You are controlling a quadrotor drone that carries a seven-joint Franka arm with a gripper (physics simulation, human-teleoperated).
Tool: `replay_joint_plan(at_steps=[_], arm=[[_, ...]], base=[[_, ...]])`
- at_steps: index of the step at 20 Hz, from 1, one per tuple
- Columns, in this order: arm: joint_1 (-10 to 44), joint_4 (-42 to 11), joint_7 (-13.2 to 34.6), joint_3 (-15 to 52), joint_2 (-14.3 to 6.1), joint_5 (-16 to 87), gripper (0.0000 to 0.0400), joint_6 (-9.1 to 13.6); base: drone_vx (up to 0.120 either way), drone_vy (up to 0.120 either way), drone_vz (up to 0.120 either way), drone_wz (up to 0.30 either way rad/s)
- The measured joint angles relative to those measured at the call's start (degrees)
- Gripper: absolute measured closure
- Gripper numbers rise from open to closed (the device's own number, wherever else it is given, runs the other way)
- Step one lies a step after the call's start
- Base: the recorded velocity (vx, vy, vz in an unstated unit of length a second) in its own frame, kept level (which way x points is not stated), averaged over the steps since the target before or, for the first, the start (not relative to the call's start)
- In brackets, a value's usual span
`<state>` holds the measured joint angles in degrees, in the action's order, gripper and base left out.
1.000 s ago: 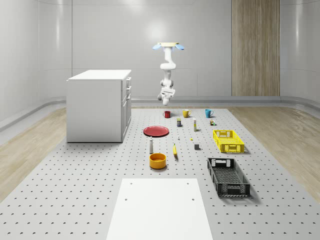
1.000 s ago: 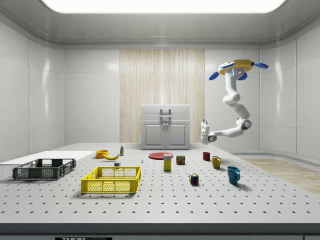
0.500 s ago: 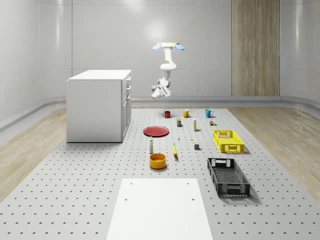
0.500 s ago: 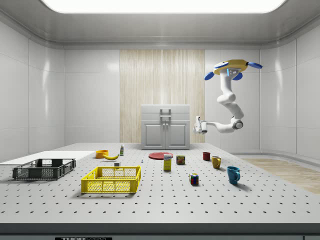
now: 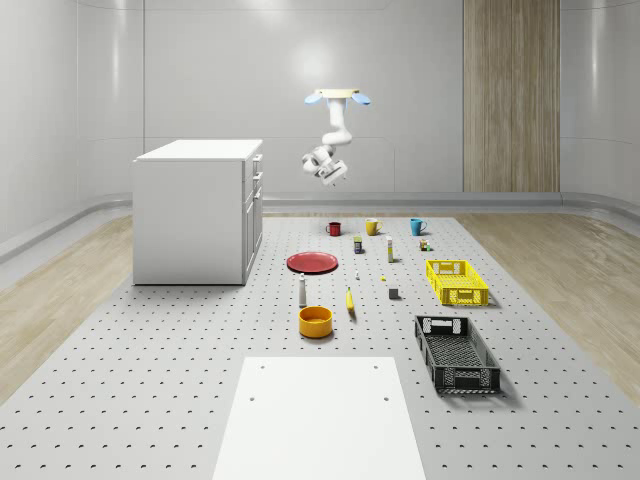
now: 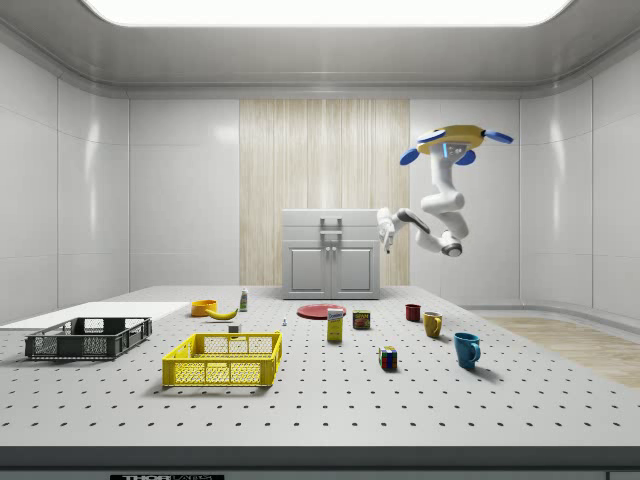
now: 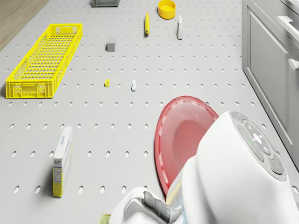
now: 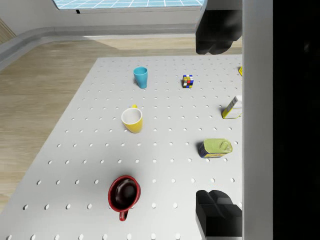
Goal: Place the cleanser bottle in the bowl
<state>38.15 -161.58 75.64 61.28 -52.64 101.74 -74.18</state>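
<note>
Hovering drone [image 5: 337, 95] high above mugs; hand [image 8: 215, 125] spread, empty. Advice: descend beside cleanser bottle [image 5: 302, 291], grip mid-body upright, then carry to bowl [image 5: 315, 321].

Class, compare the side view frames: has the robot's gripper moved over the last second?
Yes. The gripper has risen and shifted toward the side view's left, from beside the white cabinet to in front of its top right corner.
</note>
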Motion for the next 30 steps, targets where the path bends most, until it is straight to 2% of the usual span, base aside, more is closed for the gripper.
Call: replay_joint_plan(at_steps=[5,10,13,19,27,30], arm=[[11.2,-3.4,7.5,5.9,-3.3,8.9,0.0000,5.2],[17.0,-4.2,11.3,8.7,-5.8,11.5,0.0000,7.2],[18.9,-4.3,12.7,9.7,-7.0,11.9,0.0000,7.4],[21.1,-4.3,14.3,10.9,-9.1,11.6,0.0000,6.7],[22.6,-4.2,15.5,12.0,-11.7,10.5,0.0000,4.9],[23.0,-4.1,15.9,12.4,-12.6,10.0,0.0000,4.1]], base=[[0.120,0.000,-0.120,0.000],[0.120,0.000,-0.120,0.000],[0.120,-0.067,-0.120,0.000],[0.120,-0.113,-0.007,0.000],[0.120,0.000,-0.090,0.000],[0.120,0.000,0.000,0.000]])
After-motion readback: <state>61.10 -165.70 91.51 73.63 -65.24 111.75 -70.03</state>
